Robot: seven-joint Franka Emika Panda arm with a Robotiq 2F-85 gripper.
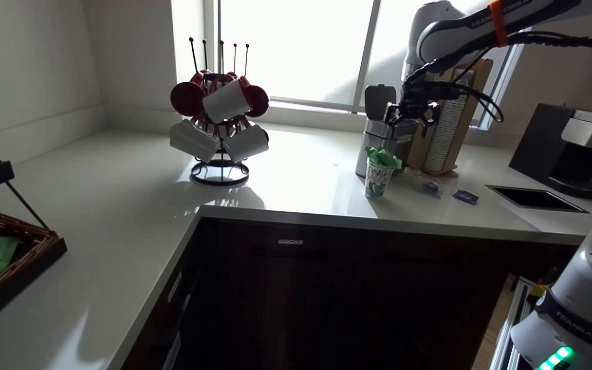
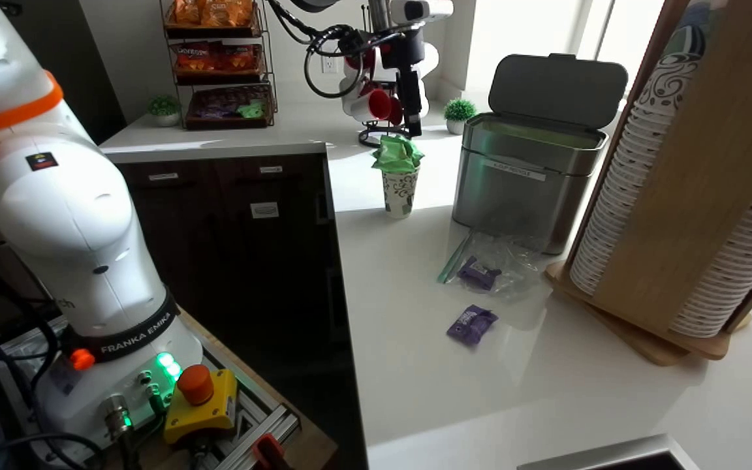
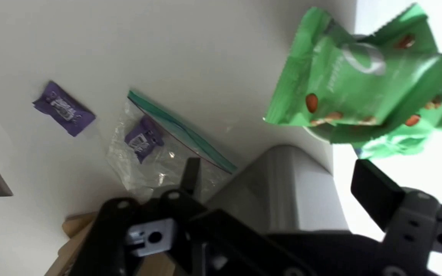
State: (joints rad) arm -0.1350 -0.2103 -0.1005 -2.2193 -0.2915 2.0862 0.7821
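In an exterior view, jaws stand wide near a cup of green packets.
Purple packets lie on the tabletop.

We see what looks like an office kitchenette — coffee machine, mug stand, stacked cups, snack rack.

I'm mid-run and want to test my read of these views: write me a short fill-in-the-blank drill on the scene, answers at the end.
The snack packets poking out of the cup are coloured ____.
The wrist view shows ____ purple wrappers.
The mugs are white outside and ____ inside.
The open jaws hold ____.

Missing words: green; two; red; nothing.
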